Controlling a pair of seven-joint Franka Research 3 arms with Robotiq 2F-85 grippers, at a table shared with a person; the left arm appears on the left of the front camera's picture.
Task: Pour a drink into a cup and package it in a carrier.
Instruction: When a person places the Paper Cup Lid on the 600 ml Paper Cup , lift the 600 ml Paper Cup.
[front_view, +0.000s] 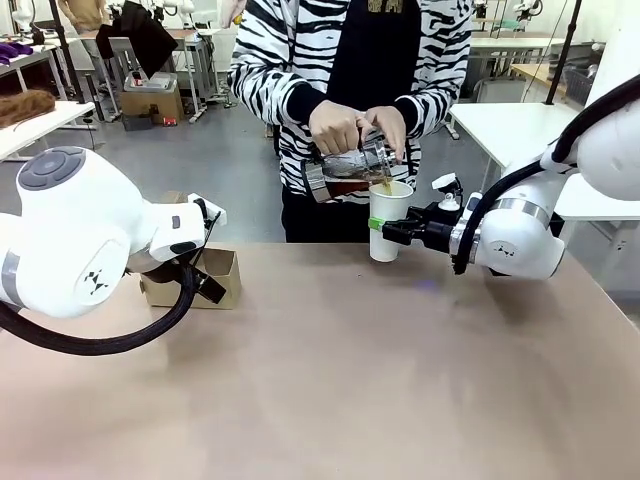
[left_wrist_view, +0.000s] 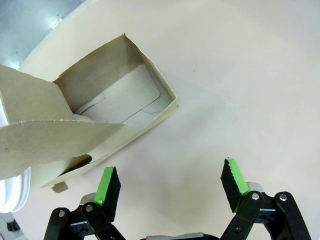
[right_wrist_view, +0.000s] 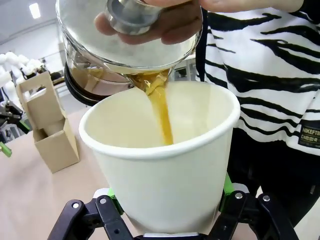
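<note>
The cup (front_view: 388, 215), tall, plain white paper with a rolled rim, is seen upright just right of centre in the front view, at the far edge of the worktop (front_view: 340, 380). Its wall is clenched between the right fingers (front_view: 374, 224). The drink (right_wrist_view: 162, 117) is seen as a thin amber-brown stream falling into it from a clear glass carafe (front_view: 345, 170), which is tipped by the person's hands (front_view: 340, 128). The carrier (front_view: 222, 278), brown cardboard, stands at centre left, with one open slot shown in the left wrist view. The left fingers (left_wrist_view: 106, 186) are spread wide and hold nothing, over bare worktop just beside the carrier. The worktop is pale beige. A grey floor and white tables are seen behind. The cup's base is cut off in the right wrist view, its fill level cannot be made out, and the carrier is partly hidden by the left arm.
</note>
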